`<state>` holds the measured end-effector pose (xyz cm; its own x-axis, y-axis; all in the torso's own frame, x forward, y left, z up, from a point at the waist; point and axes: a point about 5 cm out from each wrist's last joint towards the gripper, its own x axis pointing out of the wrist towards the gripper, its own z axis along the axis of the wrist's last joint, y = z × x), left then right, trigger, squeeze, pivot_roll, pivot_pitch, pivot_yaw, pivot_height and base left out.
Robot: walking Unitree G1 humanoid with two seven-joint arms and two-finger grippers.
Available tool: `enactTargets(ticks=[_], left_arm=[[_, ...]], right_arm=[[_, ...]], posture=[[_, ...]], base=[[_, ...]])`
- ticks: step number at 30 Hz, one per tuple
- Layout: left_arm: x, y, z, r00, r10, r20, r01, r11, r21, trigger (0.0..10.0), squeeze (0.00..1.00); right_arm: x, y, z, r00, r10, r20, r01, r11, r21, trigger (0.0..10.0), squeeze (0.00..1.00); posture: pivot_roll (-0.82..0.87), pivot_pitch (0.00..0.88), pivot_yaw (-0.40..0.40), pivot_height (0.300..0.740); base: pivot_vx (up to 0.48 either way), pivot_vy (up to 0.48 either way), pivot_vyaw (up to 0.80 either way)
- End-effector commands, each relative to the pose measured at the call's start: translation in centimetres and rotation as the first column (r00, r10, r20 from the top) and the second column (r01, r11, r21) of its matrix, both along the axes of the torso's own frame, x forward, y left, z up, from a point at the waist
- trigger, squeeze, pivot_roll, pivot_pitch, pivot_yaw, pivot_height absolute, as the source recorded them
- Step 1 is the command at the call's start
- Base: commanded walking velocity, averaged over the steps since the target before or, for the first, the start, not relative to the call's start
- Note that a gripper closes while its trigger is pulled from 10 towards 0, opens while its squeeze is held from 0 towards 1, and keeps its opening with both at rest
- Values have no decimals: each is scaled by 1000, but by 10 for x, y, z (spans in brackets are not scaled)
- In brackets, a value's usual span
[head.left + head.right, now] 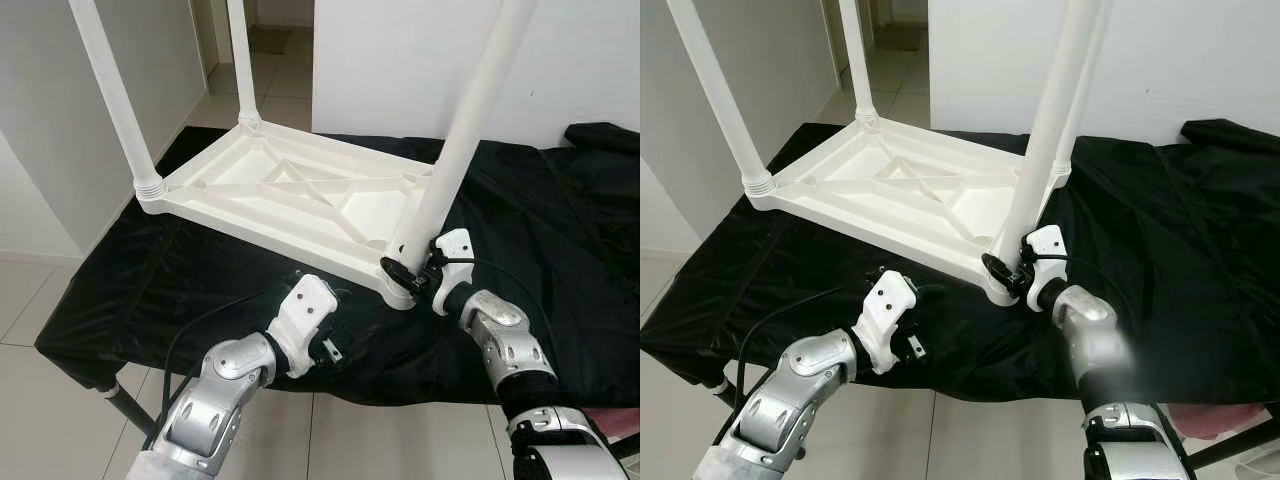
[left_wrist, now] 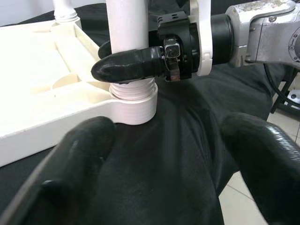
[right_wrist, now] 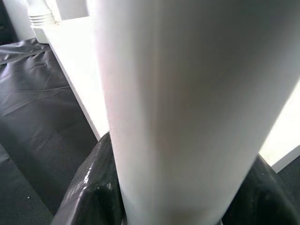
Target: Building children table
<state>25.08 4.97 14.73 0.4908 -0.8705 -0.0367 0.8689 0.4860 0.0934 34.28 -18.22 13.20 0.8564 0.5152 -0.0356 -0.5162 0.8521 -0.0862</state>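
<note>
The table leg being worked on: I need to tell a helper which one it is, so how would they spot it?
A white plastic table lies upside down on a black cloth, legs pointing up. The leg stands at the corner nearest the robot, on its right. Unlike the others, the right end effector grips its base.

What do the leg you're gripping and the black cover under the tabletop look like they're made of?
Leg: likely moulded plastic, smooth white, matte, with a ribbed threaded base. Cover: thin black fabric or plastic sheet, faint sheen, creases. Right gripper grips the leg; left gripper is open.
</note>
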Motion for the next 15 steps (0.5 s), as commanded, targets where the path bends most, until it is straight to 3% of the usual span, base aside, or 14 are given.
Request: enactTargets(ticks=[1, 2, 10, 13, 15], left_arm=[[0, 0, 0, 999, 33, 12, -33, 999, 10, 10000, 1000], [1, 0, 0, 999, 37, 27, -38, 999, 24, 10000, 0], [7, 2, 1, 998, 52, 40, -53, 998, 33, 10000, 0], [8, -1, 1, 997, 53, 48, -54, 998, 31, 10000, 0], [8, -1, 1, 997, 53, 48, -54, 998, 31, 10000, 0]], right_arm=[[-3, -3, -8, 999, -24, -36, 25, 1000, 16, 10000, 0], [-3, -3, -8, 999, -32, -33, 33, 999, 15, 10000, 0], [-5, -6, -1, 995, -95, 4, 95, 995, 27, 10000, 0], [-11, -7, 1, 981, -194, 25, 193, 981, 27, 10000, 0], [-11, -7, 1, 981, -194, 25, 193, 981, 27, 10000, 0]], posture=[[-5, 16, 19, 740], [-9, 11, 23, 740], [-21, 6, 26, 740], [-30, 0, 26, 740], [-30, 0, 26, 740]], base=[[0, 0, 0], [0, 0, 0], [0, 0, 0], [0, 0, 0], [0, 0, 0]])
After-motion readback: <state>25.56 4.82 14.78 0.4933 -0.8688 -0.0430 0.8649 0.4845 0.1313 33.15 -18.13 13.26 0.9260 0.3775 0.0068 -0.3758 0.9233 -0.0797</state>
